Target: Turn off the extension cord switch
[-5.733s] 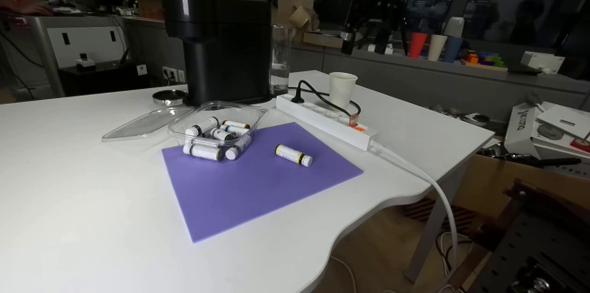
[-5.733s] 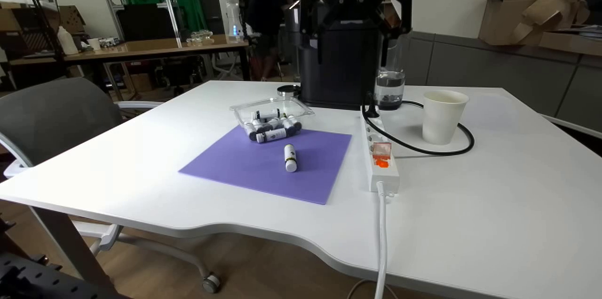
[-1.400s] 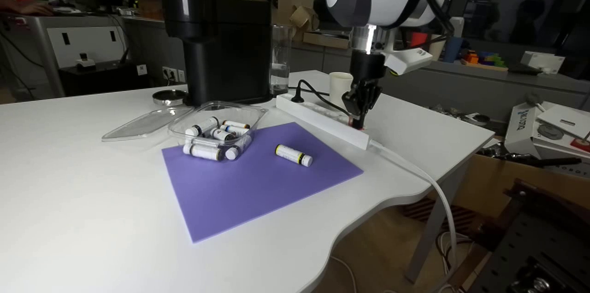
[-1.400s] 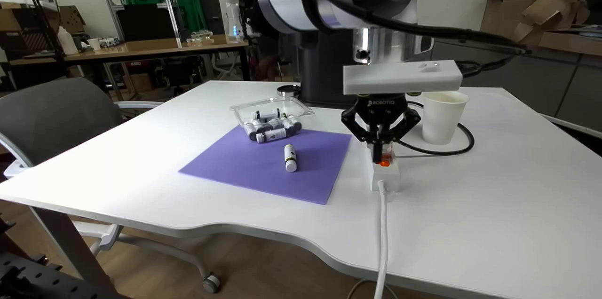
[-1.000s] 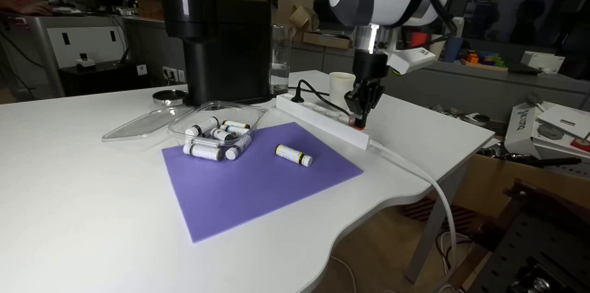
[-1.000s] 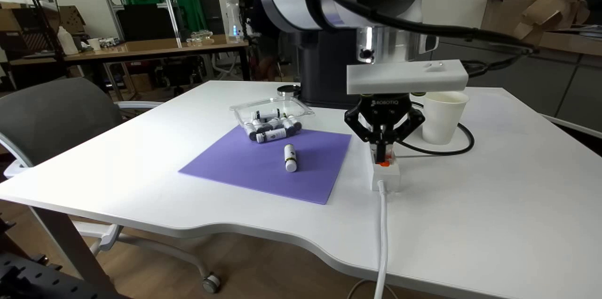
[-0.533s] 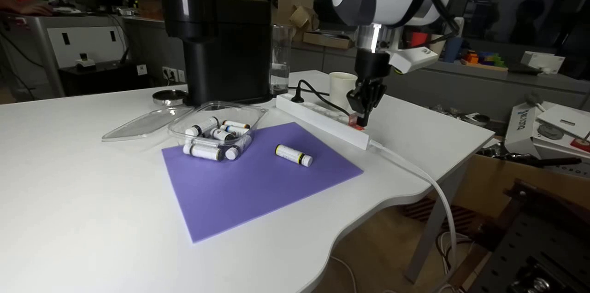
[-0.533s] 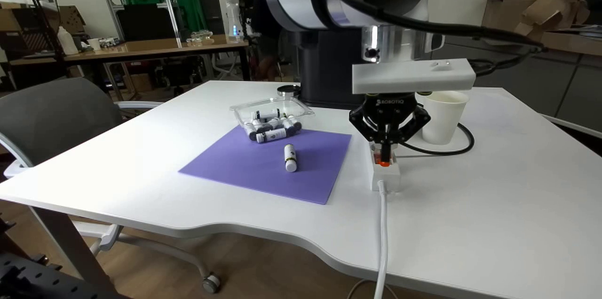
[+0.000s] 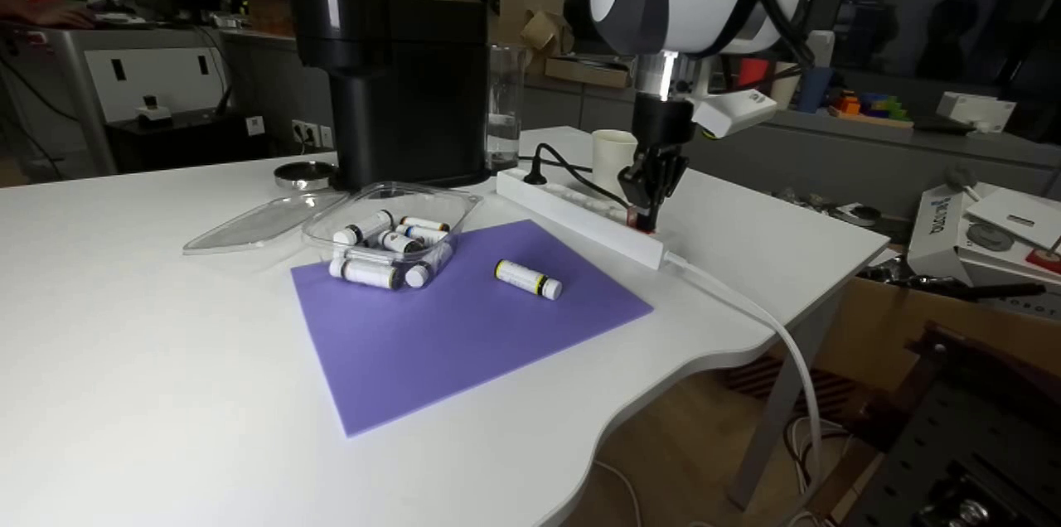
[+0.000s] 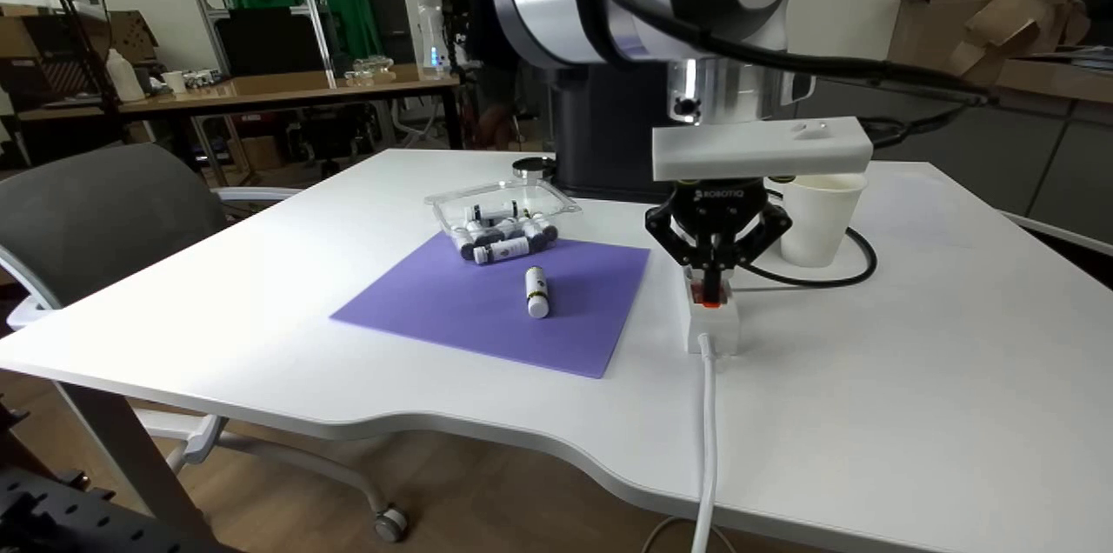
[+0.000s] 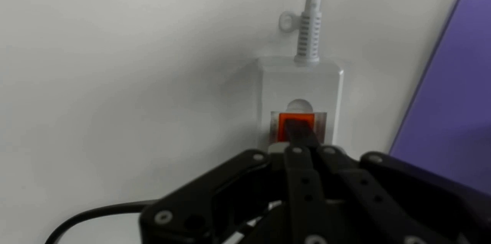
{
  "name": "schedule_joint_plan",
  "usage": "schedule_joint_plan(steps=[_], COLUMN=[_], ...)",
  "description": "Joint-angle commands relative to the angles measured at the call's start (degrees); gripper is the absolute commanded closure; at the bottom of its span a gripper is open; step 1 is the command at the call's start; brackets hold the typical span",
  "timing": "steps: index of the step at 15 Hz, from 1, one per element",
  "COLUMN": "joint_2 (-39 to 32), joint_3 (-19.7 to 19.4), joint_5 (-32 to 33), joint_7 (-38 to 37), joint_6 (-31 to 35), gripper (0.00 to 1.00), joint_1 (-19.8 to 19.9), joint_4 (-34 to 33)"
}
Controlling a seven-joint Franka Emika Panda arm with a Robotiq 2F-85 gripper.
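Observation:
The extension cord, a long white power strip (image 9: pixel 580 220), lies on the table, its thick white cable (image 10: pixel 708 414) running over the front edge. At the cable end sits its small orange-red switch (image 11: pixel 282 131), also seen in an exterior view (image 10: pixel 711 305) just under the fingertips. My gripper (image 11: pixel 299 123) points straight down with its jaws together and nothing between them. In the wrist view the dark fingertips cover the middle of the switch and appear to rest on it; how hard they press cannot be told. In both exterior views the gripper (image 9: pixel 644 224) (image 10: pixel 712 296) hides part of the strip.
A white paper cup (image 10: pixel 817 218) and a looping black cord (image 10: pixel 822 283) stand close beside the gripper. Across the strip lies a purple mat (image 9: pixel 464 328) with a white bottle (image 9: pixel 527 279). A clear tray (image 9: pixel 448 195) of several bottles and a black coffee machine (image 9: pixel 406 88) are farther back.
Earlier the gripper hung open, high above the table. Since then it has shut and come down to the strip. Within the last second it has shifted slightly, risen, and lowered onto the switch.

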State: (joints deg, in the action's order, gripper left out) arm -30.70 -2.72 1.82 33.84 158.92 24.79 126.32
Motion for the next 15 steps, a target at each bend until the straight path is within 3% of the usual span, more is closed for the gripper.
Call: schedule_joint_plan(steps=[1,8,15], joint_2=[-2.2,-3.9,-3.9], joint_3=[-1.1,-2.2,-2.2], joint_5=[2.3,5.5,4.1], joint_7=[-1.2,-2.7,-9.6], joint_6=[-1.2,-2.2,-2.0], gripper=[1.00,1.00,1.00], joint_1=[-1.3,-4.4,-7.3], joint_4=[-3.2,-4.1,-2.5])
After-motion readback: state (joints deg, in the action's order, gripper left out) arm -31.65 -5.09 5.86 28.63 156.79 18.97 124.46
